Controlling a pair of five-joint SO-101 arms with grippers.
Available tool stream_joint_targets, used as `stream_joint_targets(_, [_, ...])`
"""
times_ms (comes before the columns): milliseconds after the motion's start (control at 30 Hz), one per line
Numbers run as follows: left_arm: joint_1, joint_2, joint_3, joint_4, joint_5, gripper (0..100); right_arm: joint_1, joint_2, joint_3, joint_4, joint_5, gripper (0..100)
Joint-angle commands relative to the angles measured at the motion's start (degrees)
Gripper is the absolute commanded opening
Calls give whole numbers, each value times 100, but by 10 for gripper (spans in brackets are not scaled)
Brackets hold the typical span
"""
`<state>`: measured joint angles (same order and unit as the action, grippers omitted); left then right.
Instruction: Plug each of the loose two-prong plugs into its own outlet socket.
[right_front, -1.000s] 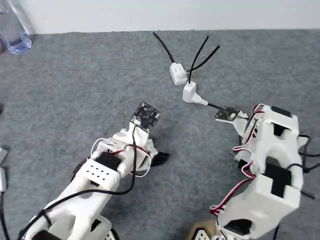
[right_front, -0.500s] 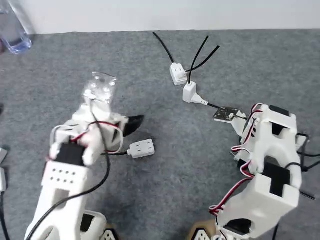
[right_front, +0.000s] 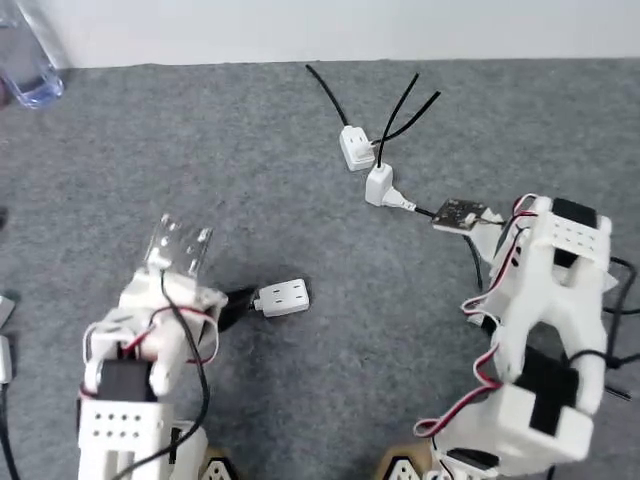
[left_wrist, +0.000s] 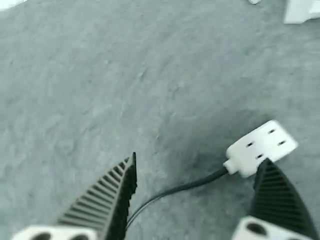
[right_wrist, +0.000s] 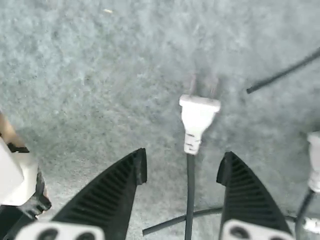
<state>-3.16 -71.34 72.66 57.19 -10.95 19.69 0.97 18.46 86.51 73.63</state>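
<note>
While the high view lays out the whole grey, felt-like counter (right_front: 120, 150), the wrist views add the fine detail. From above, a white rectangular plastic outlet block (right_front: 282, 296) lies flat by the left arm. A pair of white plastic connectors (right_front: 355, 148) on thin black cords sits well beyond the outlet block, toward the right arm.

The left wrist view brings out the outlet block's smooth face with its paired slots. It also shows the round black cord (left_wrist: 175, 192) curving off one end. The left tool (left_wrist: 197, 165) stands apart, its black ribbed wedge fingers spread wide, with one fingertip just beside the outlet block's cord end.

The right wrist view shows a white moulded two-prong plug (right_wrist: 199, 112), well apart from the outlet block. It lies flat with its two dull metal prongs pointing away from the right tool (right_wrist: 185, 156). That tool's ribbed fingers are likewise apart, and the plug's black cord runs back between them.
</note>
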Motion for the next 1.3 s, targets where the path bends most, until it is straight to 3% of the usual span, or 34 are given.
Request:
stream_joint_targets(0, [-79, -712, 593, -158, -44, 350, -92, -549, 308, -136, -123, 240])
stream_joint_targets(167, [-88, -1574, 1341, -193, -53, 350, -84, -936, 1363, -1112, -132, 239])
stream_joint_targets(367, [-97, -2470, 2079, -185, -62, 350, -207, -1411, 2242, -2176, -747, 239])
stream_joint_targets(600, [-211, -3138, 2396, 97, -62, 350, -514, -1560, 2752, -2677, -791, 238])
stream_joint_targets(833, [-466, -3174, 2396, 299, -62, 350, -479, -1552, 2822, -3011, -281, 237])
stream_joint_targets(1267, [-448, -3174, 2396, 290, -53, 350, -347, -1543, 2831, -3248, -290, 237])
